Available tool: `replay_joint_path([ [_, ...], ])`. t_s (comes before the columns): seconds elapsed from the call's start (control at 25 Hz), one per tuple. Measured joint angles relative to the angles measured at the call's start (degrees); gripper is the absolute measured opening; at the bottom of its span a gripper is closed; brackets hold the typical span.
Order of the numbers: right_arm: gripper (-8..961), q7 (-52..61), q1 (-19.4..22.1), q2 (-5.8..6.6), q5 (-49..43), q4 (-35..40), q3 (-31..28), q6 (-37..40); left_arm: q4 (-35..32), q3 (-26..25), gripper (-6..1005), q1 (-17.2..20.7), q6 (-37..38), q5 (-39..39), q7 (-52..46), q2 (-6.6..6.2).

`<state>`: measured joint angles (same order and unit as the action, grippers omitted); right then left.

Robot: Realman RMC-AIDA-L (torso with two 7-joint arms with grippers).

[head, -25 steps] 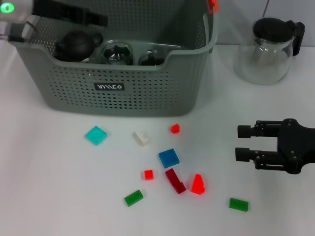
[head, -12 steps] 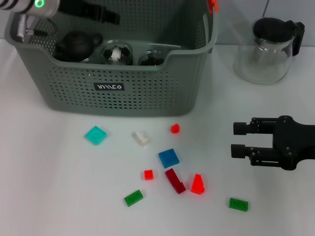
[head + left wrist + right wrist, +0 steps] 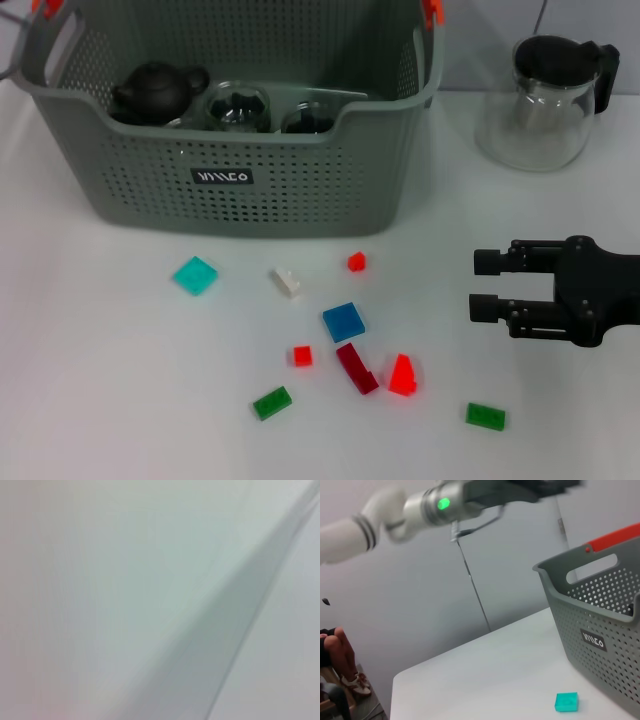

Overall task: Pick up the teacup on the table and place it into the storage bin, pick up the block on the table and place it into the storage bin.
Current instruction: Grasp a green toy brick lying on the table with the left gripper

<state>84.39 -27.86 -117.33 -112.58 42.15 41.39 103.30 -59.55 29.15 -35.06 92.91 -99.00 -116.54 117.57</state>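
The grey storage bin (image 3: 240, 120) fills the upper left of the head view on the white counter (image 3: 100, 380), holding a black teapot (image 3: 155, 90) and glass jars (image 3: 238, 105). Coloured blocks lie scattered below it at centre frame: a teal tile (image 3: 195, 275), a white piece (image 3: 286, 282), a blue tile (image 3: 343, 322) and red (image 3: 402, 375) and green (image 3: 271, 402) ones. The right tool (image 3: 485, 285) hovers at the right edge, fingers parted and empty. A glass pitcher (image 3: 545, 95) stands upper right. The left tool is out of the head view.
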Motion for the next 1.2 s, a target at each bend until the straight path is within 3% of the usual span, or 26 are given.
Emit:
replay_joint_path([
  [0.16, 656, -0.19, 0.00, 0.00, 0.00, -0.11, 0.00, -0.09, 4.97, -5.77, 668, 4.26, 10.34, 6.14, 9.33, 0.32],
  [0.28, 656, -0.20, -0.05, 0.00, 0.00, -0.19, 0.01, -0.18, 4.01, -5.71, 666, 7.05, 13.78, -0.70, 15.71, 1.15],
  [0.4, 655, 0.04, -0.06, 0.00, 0.00, -0.20, 0.00, -0.21, 1.75, -3.83, 663, 9.36, 15.38, -12.32, 23.66, 2.64],
  [0.6, 655, 0.15, 0.05, 0.00, -0.01, -0.26, 0.00, -0.15, 1.63, -2.00, 658, 11.72, 11.83, -26.75, 35.47, 4.53],
  [1.0, 656, 0.16, 0.16, 0.00, -0.05, -0.33, 0.00, -0.23, 9.67, 0.18, 649, 12.66, 8.08, -34.45, 46.43, 6.47],
  [1.2, 656, 0.07, 0.17, 0.00, -0.02, -0.50, 0.00, -0.35, 16.09, 3.41, 619, 12.51, 4.64, -35.07, 52.01, 6.74],
])
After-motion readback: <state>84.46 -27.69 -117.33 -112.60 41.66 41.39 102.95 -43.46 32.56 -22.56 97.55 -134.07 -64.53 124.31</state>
